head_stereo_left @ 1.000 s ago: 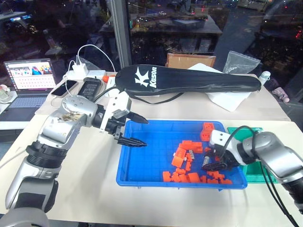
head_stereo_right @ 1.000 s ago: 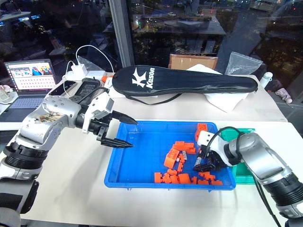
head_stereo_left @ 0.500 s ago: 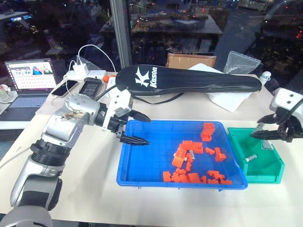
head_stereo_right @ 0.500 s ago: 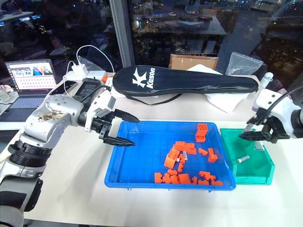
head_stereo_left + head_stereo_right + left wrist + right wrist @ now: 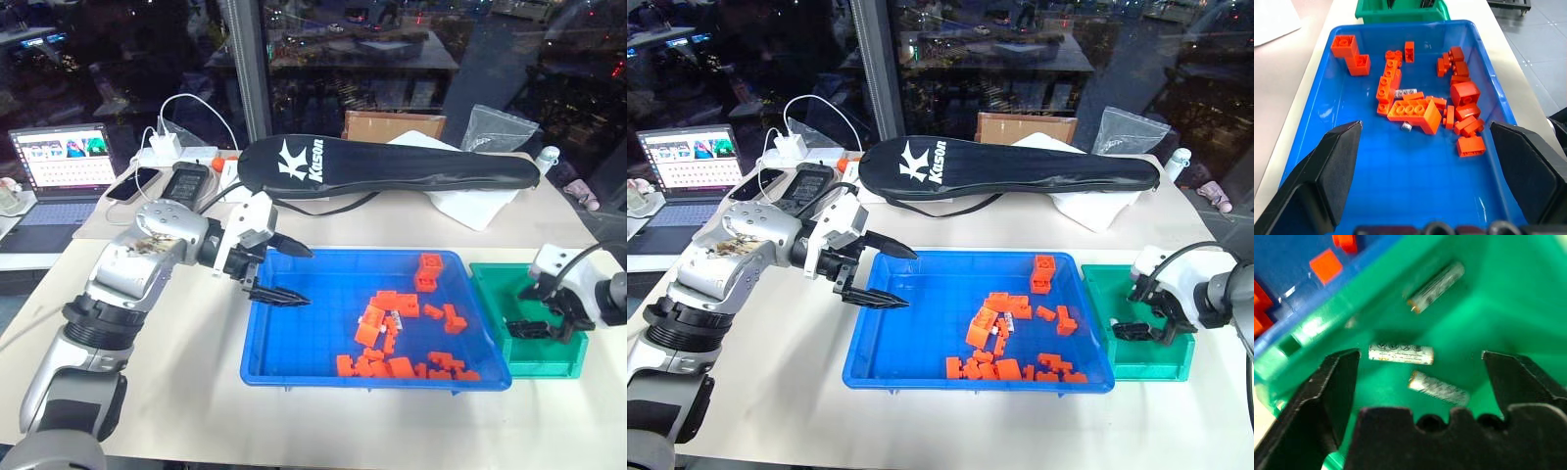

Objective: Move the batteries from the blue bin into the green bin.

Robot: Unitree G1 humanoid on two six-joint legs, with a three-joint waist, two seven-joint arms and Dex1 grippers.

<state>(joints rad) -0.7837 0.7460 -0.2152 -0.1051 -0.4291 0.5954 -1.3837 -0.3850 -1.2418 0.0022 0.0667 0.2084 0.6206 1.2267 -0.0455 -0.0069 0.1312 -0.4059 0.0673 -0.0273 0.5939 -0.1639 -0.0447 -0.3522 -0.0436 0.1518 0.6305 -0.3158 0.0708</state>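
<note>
Three batteries lay in the green bin under the right gripper's spread, empty jaws, at least two more sat among orange blocks in the blue bin, left gripper hovering wide open.

Orange building blocks are scattered at centre; a black racket case is laid at 12 o'clock, a laptop and charger at 10 o'clock

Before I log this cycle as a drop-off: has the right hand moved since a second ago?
Yes. The right hand was over the blue bin among the orange blocks; now it hangs open over the green bin.
</note>
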